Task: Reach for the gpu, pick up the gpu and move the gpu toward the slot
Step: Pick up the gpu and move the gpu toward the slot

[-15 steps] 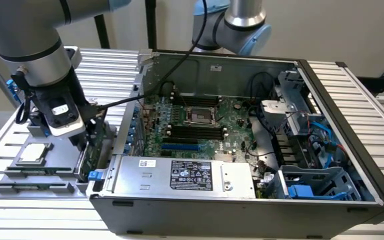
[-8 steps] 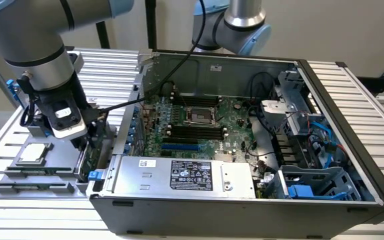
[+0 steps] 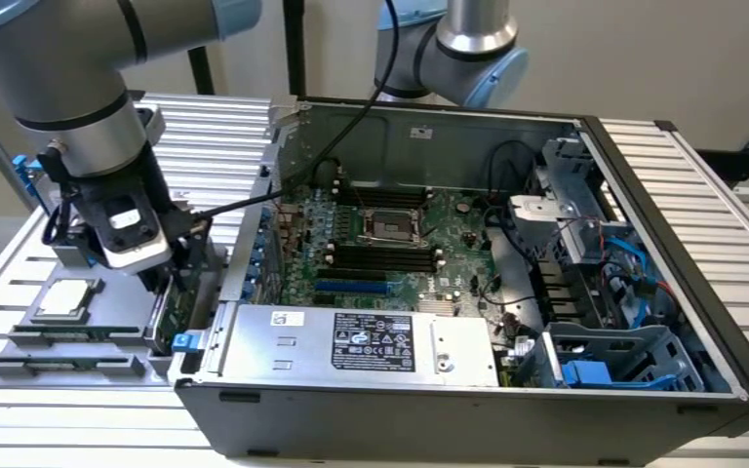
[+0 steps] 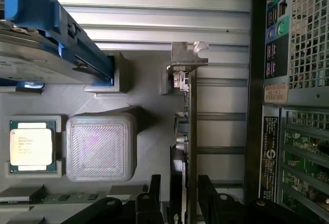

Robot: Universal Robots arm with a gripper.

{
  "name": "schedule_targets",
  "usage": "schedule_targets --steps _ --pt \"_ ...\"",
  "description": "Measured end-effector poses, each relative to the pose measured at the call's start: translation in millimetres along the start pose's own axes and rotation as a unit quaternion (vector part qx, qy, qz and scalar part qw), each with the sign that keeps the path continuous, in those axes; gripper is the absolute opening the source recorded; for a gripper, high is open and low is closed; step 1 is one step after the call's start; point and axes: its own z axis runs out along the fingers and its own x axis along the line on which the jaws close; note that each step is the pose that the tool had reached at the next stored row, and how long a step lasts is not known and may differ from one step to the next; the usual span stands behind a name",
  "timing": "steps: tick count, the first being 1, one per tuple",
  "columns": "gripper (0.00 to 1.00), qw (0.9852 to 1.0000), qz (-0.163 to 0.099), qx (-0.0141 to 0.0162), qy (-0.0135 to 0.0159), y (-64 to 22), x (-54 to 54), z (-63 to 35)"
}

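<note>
Starting at the exterior view's left, a gray tray [image 3: 4,353] sits on the ribbed table [image 3: 687,175], at about nine o'clock from the open computer case [image 3: 479,419]. In the tray lie a square chip [image 3: 65,297] and, at six o'clock from it, two memory sticks [image 3: 69,338]. The wrist view also picks up a hard drive [image 4: 41,39] with blue rails parked in the same tray.

At three o'clock from the chip, the green card [image 3: 163,322] stands on its long edge in the tray, along the side nearest the case. Its silver bracket [image 4: 187,54] is at one end. The gripper [image 3: 177,278] hangs right over it. From the wrist, the two black fingers [image 4: 154,193] are spread, one on each face, with the card between them. A sliver of gap seems to remain, so I'd call the gripper wide around the card and not clamped. The card rests in its holder, not lifted.

To my eye the card will be light and stiff but delicate. It is thin, with small parts on its faces that a hard pinch could crush, and smooth enough to slip. The safest hold looks like a flat pinch across the board near the middle of its upper edge, away from the bracket. It would need to stay upright while held.

Further right, past the case wall, the motherboard [image 3: 388,244] lies flat. A long blue slot [image 3: 348,288] is at roughly two o'clock from the card, well apart from it.
</note>
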Motion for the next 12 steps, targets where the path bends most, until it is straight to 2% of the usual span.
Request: schedule_targets --steps 5,12 --pt "0.42 1.0000 0.000 0.0003 -0.0023 0.0 1.3 1.2" --pt "0.42 1.0000 0.002 0.0005 -0.0024 0.4 1.4 3.7"
